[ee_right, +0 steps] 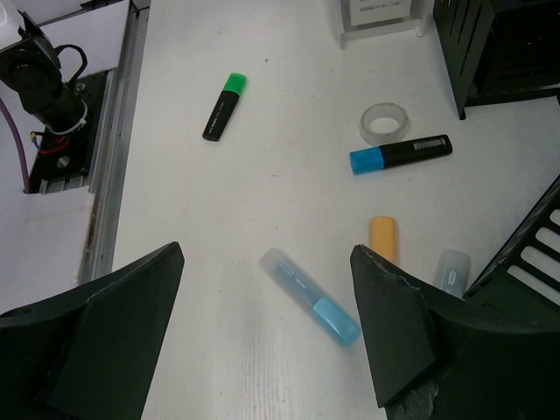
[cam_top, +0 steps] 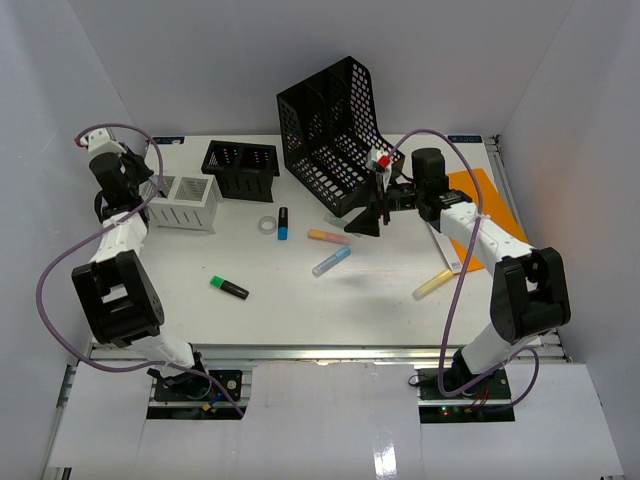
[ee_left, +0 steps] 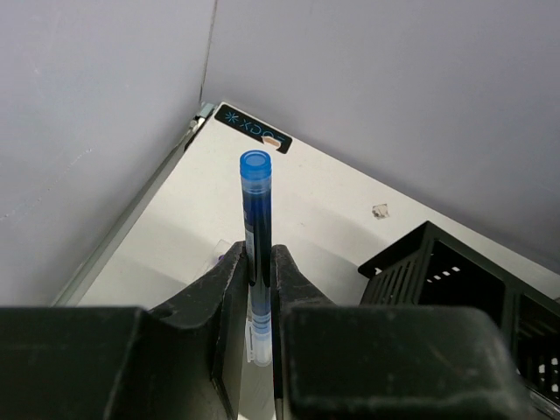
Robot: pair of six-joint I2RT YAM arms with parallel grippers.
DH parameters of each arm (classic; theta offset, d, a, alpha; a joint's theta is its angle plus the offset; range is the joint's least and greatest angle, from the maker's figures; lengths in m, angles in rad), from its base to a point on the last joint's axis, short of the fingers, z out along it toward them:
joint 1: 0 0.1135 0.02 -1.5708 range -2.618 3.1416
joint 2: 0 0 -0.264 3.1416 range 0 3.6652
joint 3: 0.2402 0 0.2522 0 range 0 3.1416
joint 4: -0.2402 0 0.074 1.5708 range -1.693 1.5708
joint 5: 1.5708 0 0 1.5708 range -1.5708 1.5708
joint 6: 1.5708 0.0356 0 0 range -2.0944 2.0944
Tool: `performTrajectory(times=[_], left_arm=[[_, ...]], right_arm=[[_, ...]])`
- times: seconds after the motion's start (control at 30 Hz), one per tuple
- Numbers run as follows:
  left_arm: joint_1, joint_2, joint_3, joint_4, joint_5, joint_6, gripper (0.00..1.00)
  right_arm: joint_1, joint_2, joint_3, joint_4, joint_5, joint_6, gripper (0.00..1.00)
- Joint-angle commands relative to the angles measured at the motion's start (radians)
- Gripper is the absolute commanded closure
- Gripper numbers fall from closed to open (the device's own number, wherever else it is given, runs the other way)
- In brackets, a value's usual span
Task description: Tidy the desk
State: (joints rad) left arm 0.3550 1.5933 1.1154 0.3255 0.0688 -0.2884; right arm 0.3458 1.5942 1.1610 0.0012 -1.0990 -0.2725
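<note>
The white desk (cam_top: 300, 290) holds scattered highlighters. My left gripper (cam_top: 138, 188) is at the back left, beside the white organizer (cam_top: 185, 203). In the left wrist view it (ee_left: 256, 262) is shut on a blue pen (ee_left: 255, 210), held upright above the desk's back left corner (ee_left: 324, 201). My right gripper (cam_top: 368, 222) is open and empty, hovering in front of the black file rack (cam_top: 330, 130). In the right wrist view it (ee_right: 267, 254) is above a light blue highlighter (ee_right: 311, 295), with an orange highlighter (ee_right: 383, 238) beside its right finger.
A black mesh pen holder (cam_top: 240, 170) stands right of the white organizer. A tape roll (cam_top: 268, 225), a black and blue highlighter (cam_top: 283, 223), a green highlighter (cam_top: 229, 288) and a yellow highlighter (cam_top: 432, 284) lie on the desk. An orange sheet (cam_top: 478, 188) lies at the right.
</note>
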Motion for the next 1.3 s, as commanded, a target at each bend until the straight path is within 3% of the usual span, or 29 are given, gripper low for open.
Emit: performTrajectory(times=[0.0,0.17,0.27,0.4,0.53,0.83,1.1,1.27], left_arm=[[0.006,0.036,0.035,0.045,-0.001,0.015,1.00],[0.006,0.051,-0.018,0.072,0.008,0.011,0.85],[0.006,0.037,-0.061,0.086,0.005,0.008,0.66],[0.006,0.008,-0.115,0.103,0.009,-0.003,0.32],[0.006,-0.038,-0.124,0.080,0.019,-0.018,0.17],[0.006,-0.261,-0.097,-0.136,0.118,-0.078,0.11],[0.006,-0.481,-0.269,-0.326,0.342,-0.239,0.08],[0.003,-0.571,-0.346,-0.563,0.363,-0.330,0.09]], right_arm=[[-0.006,0.007,0.001,-0.056,0.017,-0.080,0.16],[-0.004,0.056,0.070,-0.175,0.090,-0.162,0.16],[0.002,0.101,0.126,-0.252,0.159,-0.212,0.16],[0.027,0.168,0.187,-0.314,0.324,-0.268,0.16],[0.062,0.218,0.217,-0.364,0.447,-0.324,0.15],[0.078,0.196,0.201,-0.398,0.459,-0.427,0.14],[0.076,0.146,0.174,-0.524,0.318,-0.554,0.13],[0.075,0.119,0.124,-0.554,0.263,-0.486,0.13]])
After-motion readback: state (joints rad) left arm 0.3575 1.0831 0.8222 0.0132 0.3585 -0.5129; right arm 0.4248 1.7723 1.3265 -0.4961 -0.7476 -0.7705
